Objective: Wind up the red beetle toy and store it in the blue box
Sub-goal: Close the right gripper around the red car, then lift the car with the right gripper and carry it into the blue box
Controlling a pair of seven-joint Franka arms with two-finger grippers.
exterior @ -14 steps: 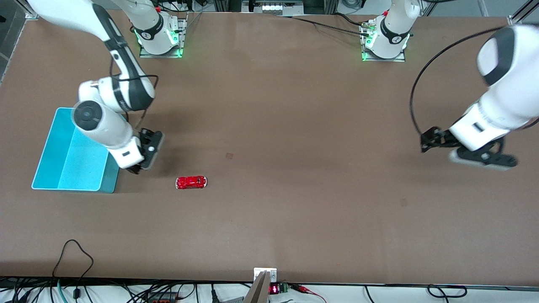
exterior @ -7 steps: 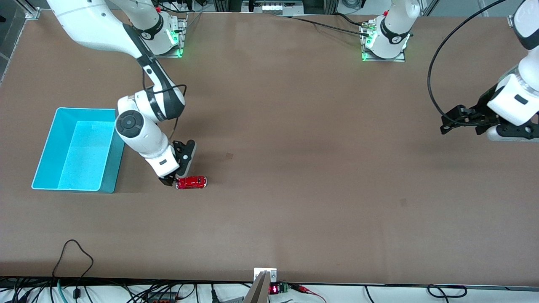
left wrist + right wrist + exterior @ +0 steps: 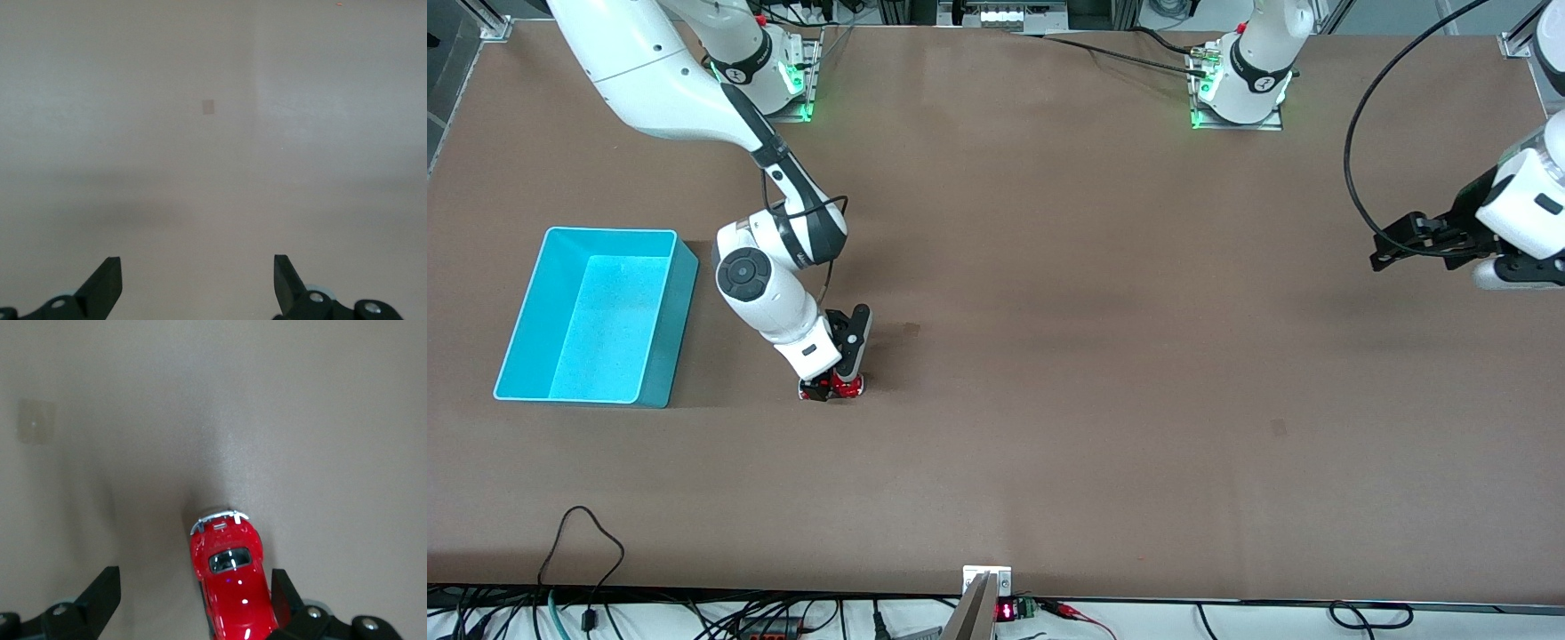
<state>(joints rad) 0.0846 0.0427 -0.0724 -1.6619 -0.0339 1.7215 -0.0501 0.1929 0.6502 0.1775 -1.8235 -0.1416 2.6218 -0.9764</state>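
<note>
The red beetle toy (image 3: 847, 384) stands on the brown table, a short way from the blue box (image 3: 679, 302) toward the left arm's end. My right gripper (image 3: 829, 388) is low over the toy and open, with its fingers on either side of it. In the right wrist view the toy (image 3: 230, 580) lies between the open fingers of the gripper (image 3: 193, 587), close against one fingertip (image 3: 280, 587) and apart from the other. The box is open-topped and empty. My left gripper (image 3: 1513, 274) waits open in the air over the left arm's end of the table; it (image 3: 195, 267) shows only bare table.
A small tan square mark (image 3: 911, 330) is on the table beside the toy, farther from the front camera. It also shows in the right wrist view (image 3: 35, 421). Cables (image 3: 578, 533) lie along the table's near edge.
My right arm has swung from beside the blue box to the toy and come down around it. My left arm has drawn back toward its end of the table.
</note>
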